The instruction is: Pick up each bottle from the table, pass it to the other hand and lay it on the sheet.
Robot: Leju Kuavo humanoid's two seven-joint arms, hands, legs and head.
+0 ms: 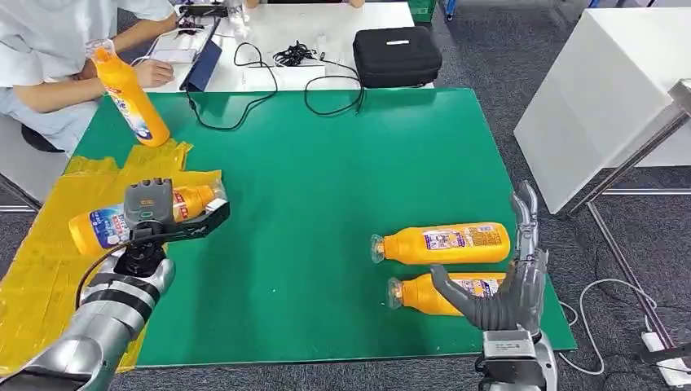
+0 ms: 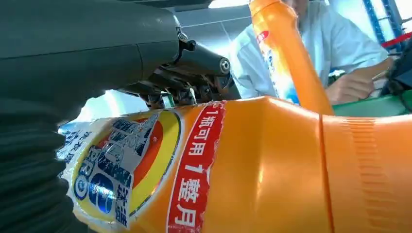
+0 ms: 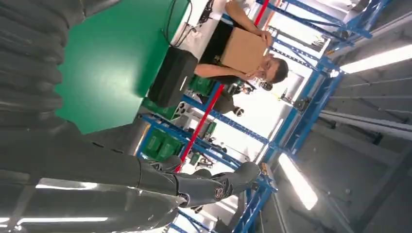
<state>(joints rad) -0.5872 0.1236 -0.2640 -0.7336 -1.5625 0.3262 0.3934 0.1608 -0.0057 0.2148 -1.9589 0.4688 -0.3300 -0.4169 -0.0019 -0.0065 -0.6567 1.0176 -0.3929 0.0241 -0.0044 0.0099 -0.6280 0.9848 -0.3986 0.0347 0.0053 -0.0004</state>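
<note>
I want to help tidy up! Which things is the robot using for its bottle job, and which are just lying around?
For the job:
bottle in the left hand
left hand
right hand
two bottles lying on the table
yellow sheet
standing bottle

Just lying around:
black case
black cables

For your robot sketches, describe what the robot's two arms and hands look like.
Both arms are silver and rounded, the left arm ringed with segments. The left hand is dark grey and boxy; a black cable runs beside its wrist. The right hand is grey with long, slender fingers.
</note>
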